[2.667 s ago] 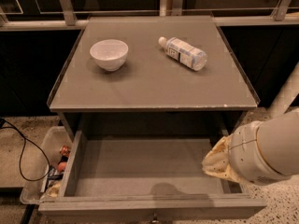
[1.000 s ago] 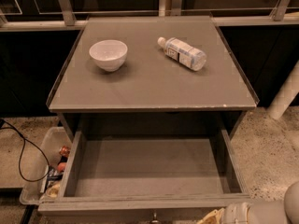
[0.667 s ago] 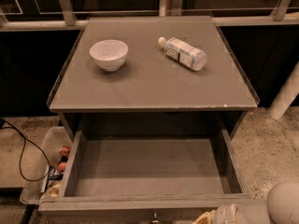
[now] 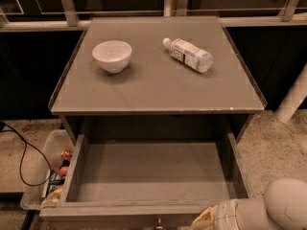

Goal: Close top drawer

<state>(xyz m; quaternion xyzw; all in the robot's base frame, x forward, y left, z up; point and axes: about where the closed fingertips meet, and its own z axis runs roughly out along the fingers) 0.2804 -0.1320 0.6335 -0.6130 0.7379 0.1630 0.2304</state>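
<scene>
Grey cabinet seen from above & in front. Top drawer is pulled wide open under the worktop; its small round knob sits at btm edge of view. Gripper is at btm right, just right of the knob, near the drawer front; can't tell if open or closed. On worktop: white bowl at left, plastic bottle on its side at right, well apart.

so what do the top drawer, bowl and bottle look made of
Top drawer: matte grey paint, worn pale edges, probably wood. Bowl: glossy white, likely ceramic. Bottle: seemingly clear plastic, paper-like label. Hand: at the drawer front, bottom right.
</scene>
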